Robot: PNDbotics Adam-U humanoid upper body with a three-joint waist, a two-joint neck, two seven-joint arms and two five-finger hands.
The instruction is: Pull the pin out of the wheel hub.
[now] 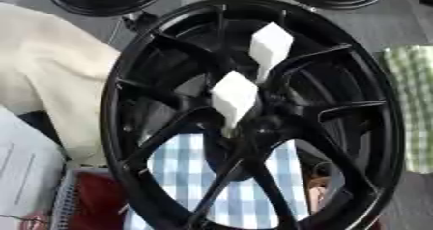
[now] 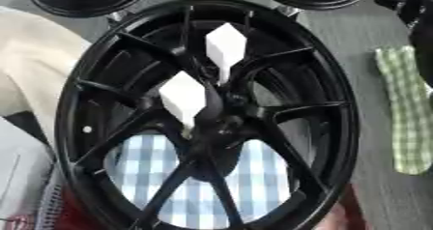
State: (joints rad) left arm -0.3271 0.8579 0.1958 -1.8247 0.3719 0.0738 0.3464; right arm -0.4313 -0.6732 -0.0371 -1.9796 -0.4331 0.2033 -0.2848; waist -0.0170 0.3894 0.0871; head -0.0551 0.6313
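- Left eye view gives me the black wheel (image 1: pixel 253 113) filling most of the scene, its spokes meeting at the hub (image 1: pixel 253 125).
- Two white pins stand in the hub: one (image 1: pixel 233 98) just at the centre, the other (image 1: pixel 270 48) above it, towards the wheel's far rim.
- Blue checked cloth (image 1: pixel 182 168) shows through the wheel's lower spokes.
- Green checked cloth (image 2: pixel 404 108) lies right of the wheel; cream fabric (image 1: pixel 50 74) lies left of it.
- Right eye view shows a dark hand beyond the wheel's upper right.
- I see only part of one hand, so I cannot tell the hands' state.
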